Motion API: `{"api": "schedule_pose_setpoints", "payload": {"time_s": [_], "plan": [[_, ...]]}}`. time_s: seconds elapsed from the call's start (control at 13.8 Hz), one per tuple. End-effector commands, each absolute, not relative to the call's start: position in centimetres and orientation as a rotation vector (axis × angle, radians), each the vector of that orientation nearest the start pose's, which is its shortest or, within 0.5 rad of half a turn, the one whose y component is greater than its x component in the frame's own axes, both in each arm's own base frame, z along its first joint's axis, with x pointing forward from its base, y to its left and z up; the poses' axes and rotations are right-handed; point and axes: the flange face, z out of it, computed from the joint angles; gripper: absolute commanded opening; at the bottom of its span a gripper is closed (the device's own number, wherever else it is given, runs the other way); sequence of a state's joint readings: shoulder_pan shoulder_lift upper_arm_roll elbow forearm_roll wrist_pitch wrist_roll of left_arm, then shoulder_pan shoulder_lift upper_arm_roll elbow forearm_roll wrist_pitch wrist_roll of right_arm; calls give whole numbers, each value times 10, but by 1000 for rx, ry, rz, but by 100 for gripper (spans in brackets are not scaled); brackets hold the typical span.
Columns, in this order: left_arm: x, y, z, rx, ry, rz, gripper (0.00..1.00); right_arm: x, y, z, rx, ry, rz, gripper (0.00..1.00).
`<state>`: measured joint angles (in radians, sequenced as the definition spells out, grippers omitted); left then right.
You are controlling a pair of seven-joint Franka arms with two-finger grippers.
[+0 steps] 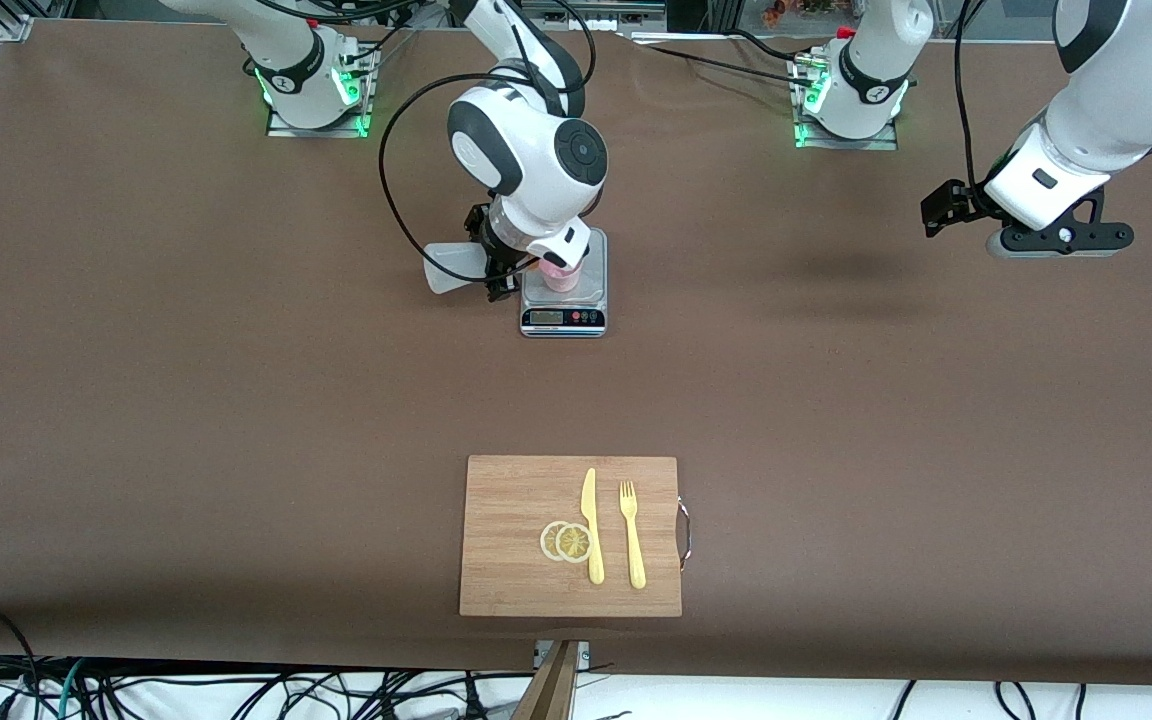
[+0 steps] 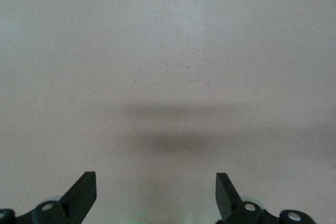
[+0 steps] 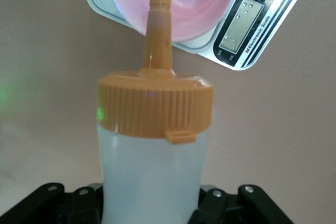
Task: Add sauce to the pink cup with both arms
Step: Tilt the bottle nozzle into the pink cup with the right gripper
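The pink cup (image 1: pixel 563 279) stands on a small digital scale (image 1: pixel 563 318) in the middle of the table, toward the robots' bases. My right gripper (image 1: pixel 499 268) is shut on the sauce bottle (image 1: pixel 453 267), a whitish squeeze bottle tipped on its side right beside the cup. In the right wrist view the bottle (image 3: pixel 153 171) fills the jaws. Its orange cap (image 3: pixel 155 109) and nozzle point over the cup's (image 3: pixel 194 9) open rim. My left gripper (image 1: pixel 944 208) hangs open and holds nothing over bare table at the left arm's end. Its fingertips (image 2: pixel 84 188) stand wide apart.
A wooden cutting board (image 1: pixel 511 585) lies near the table's front edge. On it are a yellow knife (image 1: pixel 592 525), a yellow fork (image 1: pixel 632 535) and two lemon slices (image 1: pixel 566 541). The scale's display (image 3: pixel 247 27) faces the front camera. Both arm bases stand along the table's back edge.
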<state>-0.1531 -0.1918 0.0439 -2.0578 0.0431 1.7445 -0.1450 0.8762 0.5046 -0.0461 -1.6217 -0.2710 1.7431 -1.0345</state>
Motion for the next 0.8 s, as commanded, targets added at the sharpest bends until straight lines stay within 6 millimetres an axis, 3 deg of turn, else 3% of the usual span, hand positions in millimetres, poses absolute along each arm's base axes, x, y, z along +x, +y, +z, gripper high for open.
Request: {"api": "schedule_pose_setpoints", "payload": {"time_s": [0.0,0.72], "plan": [[486,-47,516,-3067,-11,184,100,444,460,314,1572,2339,-590,0],[486,-47,516,-3067,-16,186,100,440,463,313,1525,2332,-593,0]]}}
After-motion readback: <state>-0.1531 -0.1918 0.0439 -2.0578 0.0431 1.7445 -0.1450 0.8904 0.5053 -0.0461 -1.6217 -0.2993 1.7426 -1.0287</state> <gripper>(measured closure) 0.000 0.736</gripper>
